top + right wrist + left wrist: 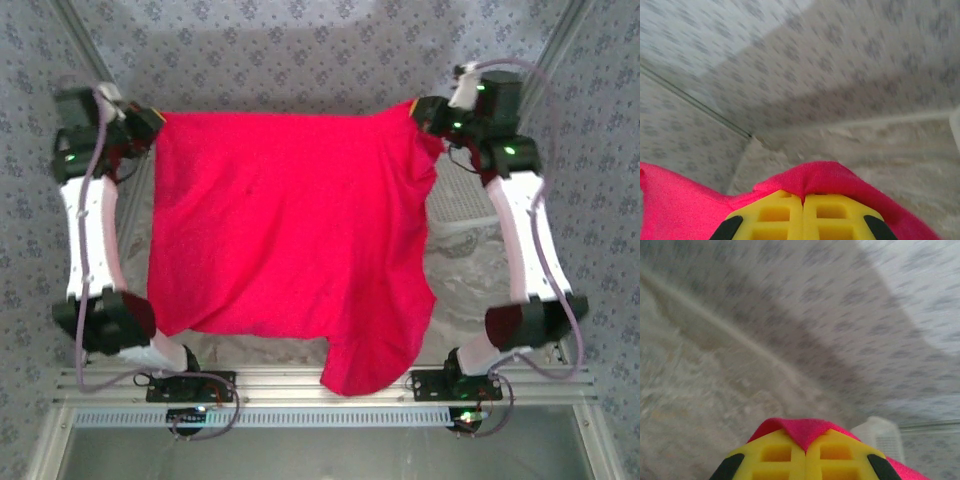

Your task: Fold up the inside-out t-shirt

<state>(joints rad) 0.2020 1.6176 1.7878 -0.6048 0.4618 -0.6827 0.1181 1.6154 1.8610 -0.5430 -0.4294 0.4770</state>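
Bright, even light; both wrist views motion-blurred, overhead soft.

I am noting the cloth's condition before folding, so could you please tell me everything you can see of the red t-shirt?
The t-shirt is plain bright red soft cloth, lightly wrinkled. It is spread wide, its two far corners pinched in the shut left gripper and right gripper. One flap, perhaps a sleeve, hangs lower on the right and overlaps the near rail in the top view.
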